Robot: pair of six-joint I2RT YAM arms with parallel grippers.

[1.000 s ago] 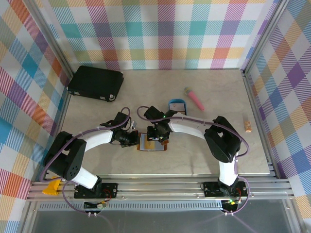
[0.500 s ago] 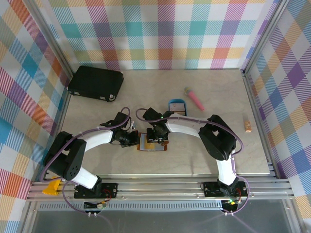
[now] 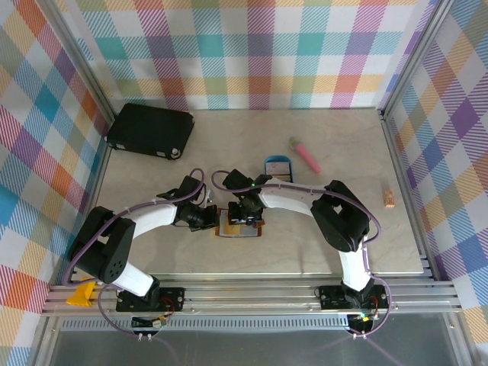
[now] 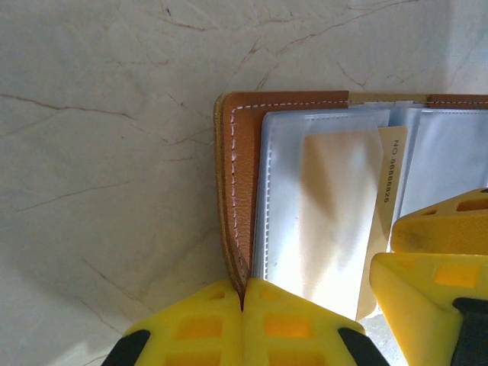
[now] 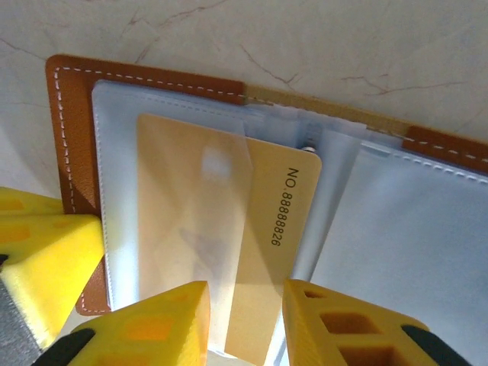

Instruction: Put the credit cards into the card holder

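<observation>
Card holder (image 3: pixel 239 226) lies open at table (image 3: pixel 320 244) centre, between both grippers.
Left gripper (image 4: pixel 244 305) closed, clamping holder's brown edge at holder's 9 o'clock side.
Right gripper (image 5: pixel 244 305) narrowly apart, straddling gold card (image 5: pixel 229 252); contact with pads cannot tell.
Card mostly inside clear left pocket, printed end protruding toward spine.
Tray (image 3: pixel 277 167) at 1 o'clock of holder; pink stick (image 3: pixel 305 155) beyond it.

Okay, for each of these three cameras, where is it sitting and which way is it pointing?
Top external: above and behind the arms, looking down at the table; both arms show.
Left wrist: low, facing the card holder; left gripper shut on its brown edge.
Right wrist: close over the gold card; right gripper straddles it.
Both wrist views share card and holder.
</observation>
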